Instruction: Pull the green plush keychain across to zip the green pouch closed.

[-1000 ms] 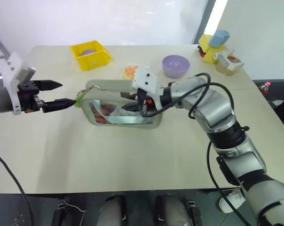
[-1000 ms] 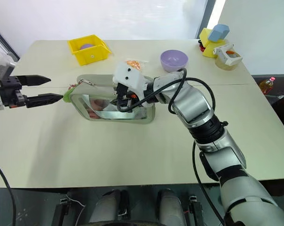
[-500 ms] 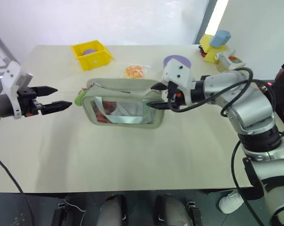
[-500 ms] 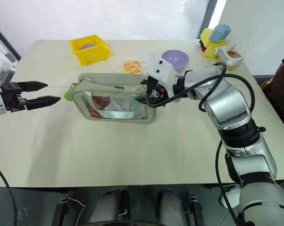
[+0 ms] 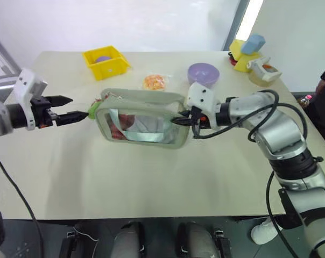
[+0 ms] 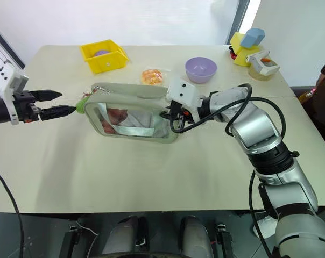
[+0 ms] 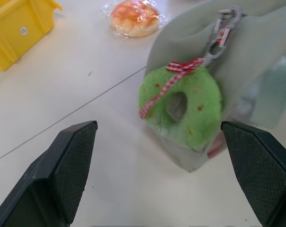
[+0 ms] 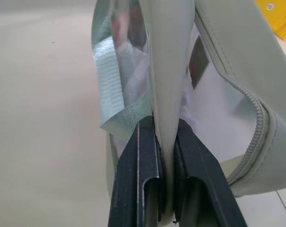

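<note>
Pinching the right end wall of the green pouch (image 6: 131, 114), your right gripper (image 5: 185, 121) is clamped shut on the soft fabric, and the right wrist view shows the panel squeezed flat between its pads. Your left gripper (image 5: 75, 107) stands wide open with the green plush keychain (image 7: 181, 105) between its fingers but untouched. The pouch stands on its long edge near the middle of the desk (image 5: 152, 183), the keychain hanging at its left end from a metal clasp.

Expect a light, squashy plush that gives under the pads, so close on its fat ring rather than the ribbon. The pouch looks floppy; it will likely buckle unless the right grip holds it taut. A yellow bin (image 5: 103, 62), an orange packet (image 5: 153, 81) and a purple bowl (image 5: 204, 74) sit towards the far edge, apart from the pouch. The near half of the desk gives you free room.
</note>
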You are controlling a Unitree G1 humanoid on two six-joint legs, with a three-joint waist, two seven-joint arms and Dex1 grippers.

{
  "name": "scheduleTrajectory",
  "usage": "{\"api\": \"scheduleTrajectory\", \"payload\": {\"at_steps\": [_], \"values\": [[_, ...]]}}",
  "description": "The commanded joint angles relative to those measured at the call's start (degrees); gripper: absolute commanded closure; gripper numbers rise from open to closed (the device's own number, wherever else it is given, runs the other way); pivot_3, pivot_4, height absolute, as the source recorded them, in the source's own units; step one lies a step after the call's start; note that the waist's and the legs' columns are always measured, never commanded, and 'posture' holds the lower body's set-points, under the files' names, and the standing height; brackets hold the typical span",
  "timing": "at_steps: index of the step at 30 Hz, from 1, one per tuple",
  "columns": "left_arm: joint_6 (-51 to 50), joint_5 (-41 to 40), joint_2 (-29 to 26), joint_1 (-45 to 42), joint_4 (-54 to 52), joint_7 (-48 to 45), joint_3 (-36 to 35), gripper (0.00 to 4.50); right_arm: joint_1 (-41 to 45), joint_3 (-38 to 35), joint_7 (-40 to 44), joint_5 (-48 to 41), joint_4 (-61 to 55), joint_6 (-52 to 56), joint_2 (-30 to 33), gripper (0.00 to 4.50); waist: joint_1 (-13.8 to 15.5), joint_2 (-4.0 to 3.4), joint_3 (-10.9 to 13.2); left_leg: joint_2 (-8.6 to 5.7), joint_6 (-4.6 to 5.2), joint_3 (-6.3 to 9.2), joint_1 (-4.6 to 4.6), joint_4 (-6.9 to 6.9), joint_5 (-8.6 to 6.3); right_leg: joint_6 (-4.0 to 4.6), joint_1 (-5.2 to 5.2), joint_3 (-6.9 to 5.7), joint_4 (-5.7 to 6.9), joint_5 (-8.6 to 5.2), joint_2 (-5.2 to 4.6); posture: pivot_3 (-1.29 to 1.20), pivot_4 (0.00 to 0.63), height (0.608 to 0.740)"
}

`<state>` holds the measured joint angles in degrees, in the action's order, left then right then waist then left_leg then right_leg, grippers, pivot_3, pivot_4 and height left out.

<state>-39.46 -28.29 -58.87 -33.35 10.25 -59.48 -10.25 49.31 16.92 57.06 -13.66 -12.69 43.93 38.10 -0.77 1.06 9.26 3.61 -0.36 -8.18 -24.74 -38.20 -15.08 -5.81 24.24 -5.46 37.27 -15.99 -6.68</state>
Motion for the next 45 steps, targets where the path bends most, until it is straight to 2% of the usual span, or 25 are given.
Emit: {"api": "scheduleTrajectory", "payload": {"at_steps": [1,8,9,11,18,30,36,39,45], "values": [[1.9,0.8,1.6,-0.8,0.6,0.7,-0.6,0.0,-0.3,0.0,0.5,0.0,-1.8,-1.5,-0.1,4.46,0.0,0.0,0.0,0.0,0.0,-0.01,0.0,0.0,0.0,0.0,0.0,0.0,0.01,0.0,0.0,0.0,0.15,0.74],[2.8,1.9,3.0,-0.9,1.3,-0.5,0.1,0.0,-0.3,0.1,0.3,0.4,-1.0,-1.6,-0.5,4.46,-0.1,0.0,0.0,0.01,0.0,0.0,0.0,-0.01,0.0,0.0,0.0,0.0,0.04,0.0,0.0,0.0,0.15,0.74],[2.9,1.9,3.2,-1.0,1.2,-0.7,0.1,0.26,-0.4,0.1,0.3,0.5,-0.9,-1.5,-0.5,4.5,-0.1,0.0,0.0,0.01,0.0,0.0,0.0,-0.01,0.0,0.0,0.0,0.0,0.04,0.0,0.0,0.0,0.15,0.74],[2.9,1.8,3.6,-1.2,1.1,-1.0,0.0,0.91,-0.4,0.0,0.2,0.6,-0.7,-1.4,-0.6,4.5,-0.1,0.0,0.0,0.0,0.0,0.0,0.0,-0.01,0.0,0.0,0.0,0.0,0.04,0.0,0.0,0.0,0.15,0.74],[2.6,1.8,3.6,-2.1,1.2,-2.3,0.0,4.46,-0.2,-0.8,-0.1,0.6,-0.1,-0.8,-0.9,4.5,-0.1,0.0,0.0,0.0,-0.01,0.0,0.0,-0.01,0.0,0.0,0.0,0.0,0.04,0.0,0.0,0.0,0.15,0.74],[3.2,3.4,2.7,-6.0,3.8,-2.2,-0.2,4.46,0.8,-1.0,-0.7,0.6,0.1,0.3,-1.5,4.5,-0.1,0.01,0.0,0.0,0.0,0.0,0.0,-0.02,0.0,0.0,-0.01,0.0,0.05,0.0,0.0,0.0,0.15,0.74],[-4.7,-2.4,2.0,-14.3,-0.2,-4.1,-1.7,4.46,1.3,-0.6,-0.7,1.2,1.4,-1.0,-2.2,4.5,-0.1,0.03,0.0,0.01,0.0,0.01,0.0,-0.04,0.0,0.0,-0.03,0.0,0.06,0.0,0.0,0.0,0.15,0.74],[-7.4,-4.0,3.4,-17.5,-4.5,-4.5,0.5,4.46,1.9,-0.3,-0.8,1.8,2.8,-2.5,-2.9,4.5,-0.1,0.02,0.0,0.0,0.0,0.02,0.0,-0.04,0.0,0.0,-0.04,0.0,0.06,0.0,0.0,0.0,0.15,0.74],[-4.6,-1.6,4.8,-17.4,-10.7,-6.9,7.5,4.46,3.0,0.1,-0.7,3.0,4.8,-4.6,-4.0,4.5,-0.2,0.0,0.0,0.0,-0.03,0.02,0.04,-0.04,0.02,0.0,-0.04,0.0,0.14,0.0,0.02,0.0,0.15,0.74]]}}
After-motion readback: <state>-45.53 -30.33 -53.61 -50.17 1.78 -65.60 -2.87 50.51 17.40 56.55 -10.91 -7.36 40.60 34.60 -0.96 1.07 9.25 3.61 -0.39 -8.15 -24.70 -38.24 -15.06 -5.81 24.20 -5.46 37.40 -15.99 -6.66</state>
